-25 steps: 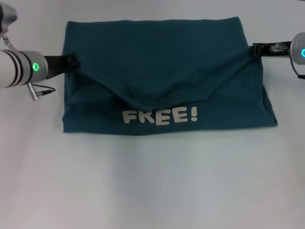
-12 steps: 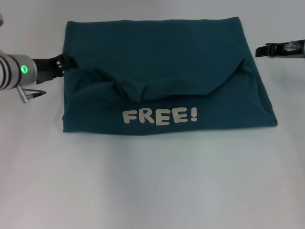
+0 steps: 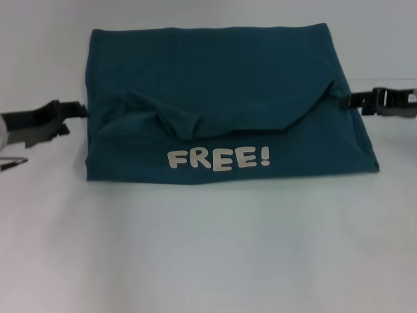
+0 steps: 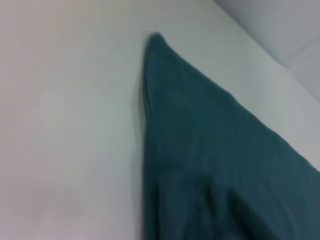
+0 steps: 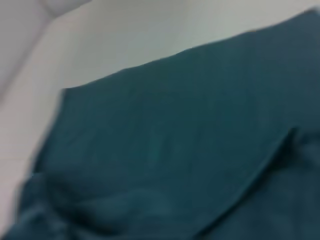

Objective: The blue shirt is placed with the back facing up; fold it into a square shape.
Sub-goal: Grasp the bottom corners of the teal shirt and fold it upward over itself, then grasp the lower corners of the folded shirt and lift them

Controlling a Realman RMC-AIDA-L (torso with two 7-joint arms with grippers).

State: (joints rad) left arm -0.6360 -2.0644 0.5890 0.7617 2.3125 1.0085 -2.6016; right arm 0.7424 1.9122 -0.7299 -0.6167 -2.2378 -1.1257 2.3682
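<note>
Blue shirt [image 3: 221, 85] lies long axis left-right, lettering nearest.

Left gripper [image 3: 77, 111] is motion-blurred at the head view's left edge, arm cut off there; its fingers are parted. Right gripper [image 3: 348, 101] also runs off the right edge, tip at the blue shirt [image 3: 215, 72] side; finger state unclear, and whether it touches cloth can't be told. Neither wrist view shows its own fingers. Both wrist views are soft, shirt cropped by their edges. Folded-over flap hides the layers beneath.
</note>
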